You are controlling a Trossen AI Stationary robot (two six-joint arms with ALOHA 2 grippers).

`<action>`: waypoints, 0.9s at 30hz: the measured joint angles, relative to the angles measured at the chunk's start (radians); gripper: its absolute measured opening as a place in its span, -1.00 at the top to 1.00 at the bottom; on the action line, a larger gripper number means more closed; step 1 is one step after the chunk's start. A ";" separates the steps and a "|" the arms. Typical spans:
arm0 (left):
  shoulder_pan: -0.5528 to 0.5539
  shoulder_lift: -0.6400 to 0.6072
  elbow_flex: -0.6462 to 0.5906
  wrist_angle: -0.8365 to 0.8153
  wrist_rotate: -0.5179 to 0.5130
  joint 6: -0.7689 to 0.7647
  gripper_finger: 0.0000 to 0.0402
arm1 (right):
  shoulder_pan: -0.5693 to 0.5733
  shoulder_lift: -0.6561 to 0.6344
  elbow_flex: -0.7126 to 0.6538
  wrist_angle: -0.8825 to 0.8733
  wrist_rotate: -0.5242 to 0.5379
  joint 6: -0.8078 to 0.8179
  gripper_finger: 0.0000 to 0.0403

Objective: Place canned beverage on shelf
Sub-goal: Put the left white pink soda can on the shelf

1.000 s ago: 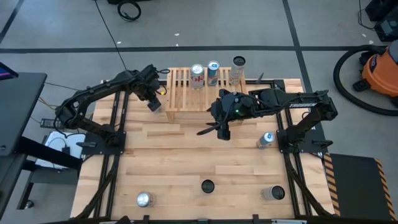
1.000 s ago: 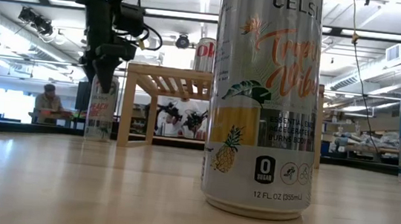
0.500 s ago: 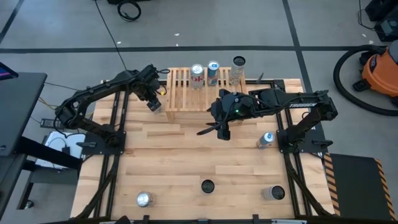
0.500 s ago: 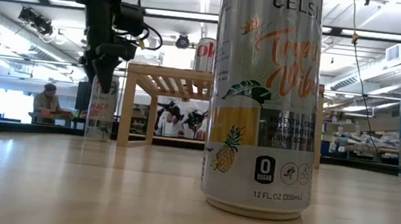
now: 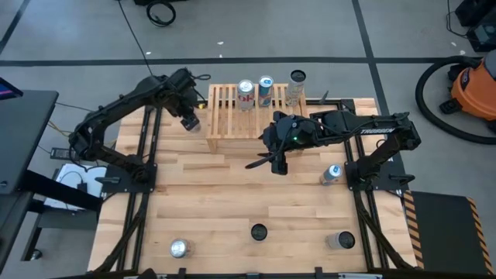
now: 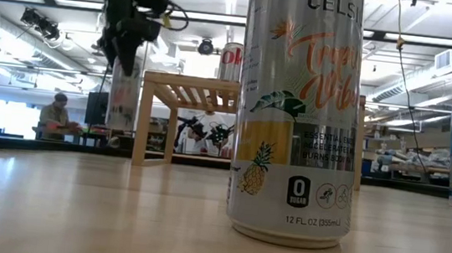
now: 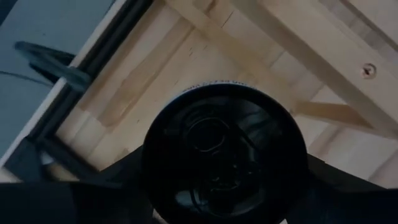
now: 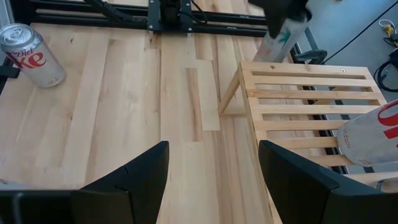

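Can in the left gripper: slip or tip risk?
Probably slippery: the can has a smooth-looking wall, and the left gripper pinches it only near the top, clear of the table. Likely tippy: it is tall and narrow, and the shelf top is thin slats with gaps, so its base may rock there.

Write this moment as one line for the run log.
left pincer: shut on can, raised beside shelf | right pincer: open, waiting mid-table

Orange shop vacuum [image 5: 474,84] stands on grey floor [image 5: 77,39] right of desk [image 5: 232,194]; a seated person [image 6: 57,117] is visible across the room.
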 joint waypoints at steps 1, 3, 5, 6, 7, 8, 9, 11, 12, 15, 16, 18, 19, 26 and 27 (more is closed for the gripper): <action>0.000 0.000 0.025 -0.031 -0.010 -0.003 -0.31 | 0.000 0.000 0.000 -0.002 0.000 0.000 -0.28; 0.000 0.000 0.086 -0.082 -0.029 -0.009 -0.31 | 0.000 0.000 0.000 -0.004 0.000 0.000 -0.28; 0.000 0.000 0.152 -0.125 -0.049 -0.018 -0.31 | 0.000 0.000 0.000 -0.004 0.000 0.000 -0.28; 0.000 0.000 0.187 -0.153 -0.058 -0.023 -0.31 | 0.000 0.000 0.000 -0.004 -0.001 -0.001 -0.28; 0.000 0.000 0.220 -0.178 -0.060 -0.028 -0.31 | 0.000 0.000 0.000 -0.004 0.000 -0.001 -0.28; 0.000 0.000 0.255 -0.196 -0.060 -0.032 -0.31 | 0.000 0.000 0.000 -0.004 -0.001 -0.001 -0.28; 0.000 0.000 0.287 -0.205 -0.060 -0.036 -0.31 | 0.000 0.000 0.000 -0.004 -0.001 -0.001 -0.28; 0.000 0.000 0.351 -0.227 -0.061 -0.038 -0.31 | 0.000 0.000 0.000 -0.004 -0.002 -0.001 -0.28; 0.000 0.000 0.379 -0.242 -0.062 -0.038 -0.31 | 0.000 0.000 0.000 -0.004 -0.002 -0.001 -0.28; 0.000 0.002 0.456 -0.253 -0.062 -0.052 -0.31 | 0.000 0.000 0.000 -0.004 -0.002 -0.001 -0.28; 0.000 0.003 0.477 -0.248 -0.063 -0.057 -0.31 | 0.000 0.000 0.000 -0.004 -0.002 -0.001 -0.28; -0.003 0.003 0.514 -0.247 -0.063 -0.060 -0.31 | 0.000 0.000 0.000 -0.004 -0.002 -0.001 -0.28; -0.007 0.003 0.529 -0.249 -0.064 -0.060 -0.31 | 0.000 0.000 0.000 -0.004 -0.002 -0.001 -0.28; -0.046 0.006 0.601 -0.241 -0.060 -0.105 -0.31 | 0.000 0.000 0.000 -0.003 -0.002 0.000 -0.28; -0.058 0.011 0.609 -0.242 -0.059 -0.106 -0.31 | 0.000 0.000 0.000 -0.003 -0.002 0.000 -0.28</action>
